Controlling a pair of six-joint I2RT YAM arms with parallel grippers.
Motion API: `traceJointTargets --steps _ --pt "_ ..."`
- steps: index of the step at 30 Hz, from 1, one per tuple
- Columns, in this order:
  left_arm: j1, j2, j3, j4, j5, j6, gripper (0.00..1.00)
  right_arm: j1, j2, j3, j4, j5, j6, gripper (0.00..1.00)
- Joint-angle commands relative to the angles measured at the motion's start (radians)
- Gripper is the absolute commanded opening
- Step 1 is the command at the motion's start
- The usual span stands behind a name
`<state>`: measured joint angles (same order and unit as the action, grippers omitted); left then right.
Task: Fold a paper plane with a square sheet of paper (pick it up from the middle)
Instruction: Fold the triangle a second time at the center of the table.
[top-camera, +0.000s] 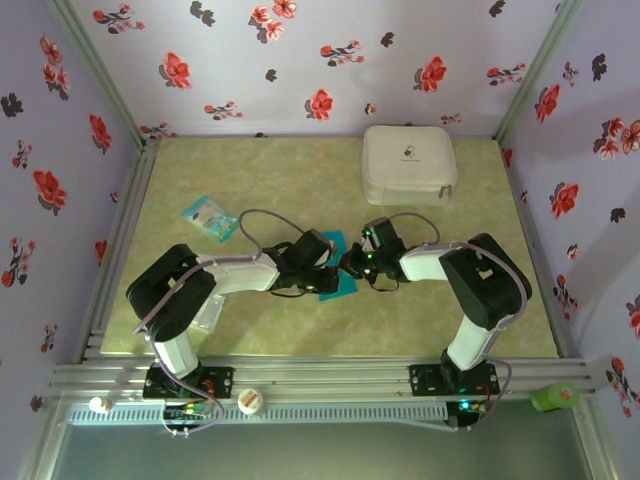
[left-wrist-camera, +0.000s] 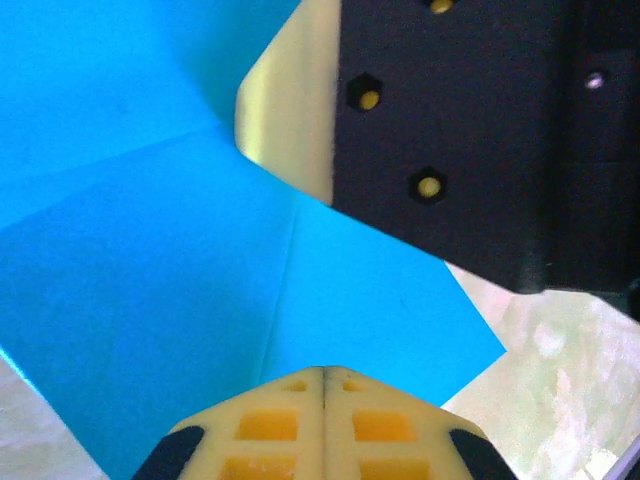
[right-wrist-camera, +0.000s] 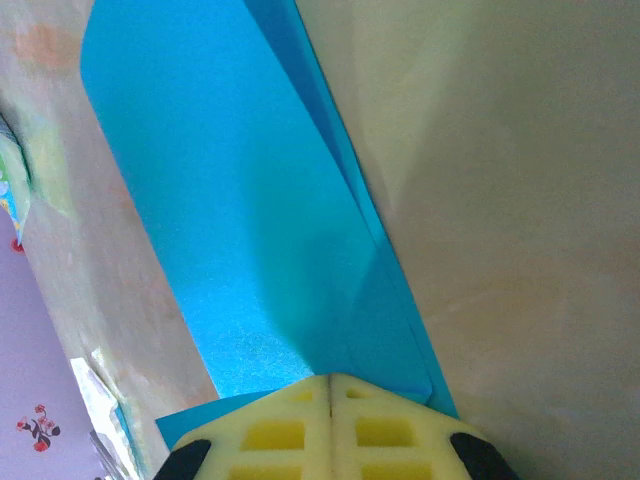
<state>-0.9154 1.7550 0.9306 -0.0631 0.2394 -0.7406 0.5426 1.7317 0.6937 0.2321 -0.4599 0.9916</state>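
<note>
Two grippers are meeting nose to nose at mid-table. The left gripper (left-wrist-camera: 323, 375) and right gripper (right-wrist-camera: 330, 380) are both showing jaws pressed fully together, the pale-yellow fingers (left-wrist-camera: 270, 428) joining at one thin seam. The fingers are moulded plastic, with square waffle recesses and dark corners.

One square sheet of paper (left-wrist-camera: 150, 260) is lying flat under both tips, in the middle of the table (top-camera: 300, 170). It is thin, matte, plain teal-blue, no longer a clean square. Straight creases are crossing it, and one long flap is lying doubled over along an edge in the right wrist view. Both sets of tips are resting against it; cannot tell whether either is pinching a layer.

One white case (top-camera: 408, 163), soft-cornered and zipped, is sitting well behind. One pale-blue printed packet (top-camera: 210, 217) is lying at back left. One clear plastic packet (top-camera: 205, 315) is lying beside the left arm. The tabletop is showing a mottled yellow-green marble pattern.
</note>
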Motion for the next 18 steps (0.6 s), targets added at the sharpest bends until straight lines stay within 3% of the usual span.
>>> traceJointTargets --steps 1,18 --pt "0.007 0.023 -0.022 0.006 -0.020 -0.021 0.00 0.002 0.000 -0.027 -0.119 0.067 -0.018 0.00" --pt "0.006 -0.002 -0.095 0.039 -0.030 -0.056 0.00 0.002 0.002 -0.028 -0.142 0.078 -0.028 0.00"
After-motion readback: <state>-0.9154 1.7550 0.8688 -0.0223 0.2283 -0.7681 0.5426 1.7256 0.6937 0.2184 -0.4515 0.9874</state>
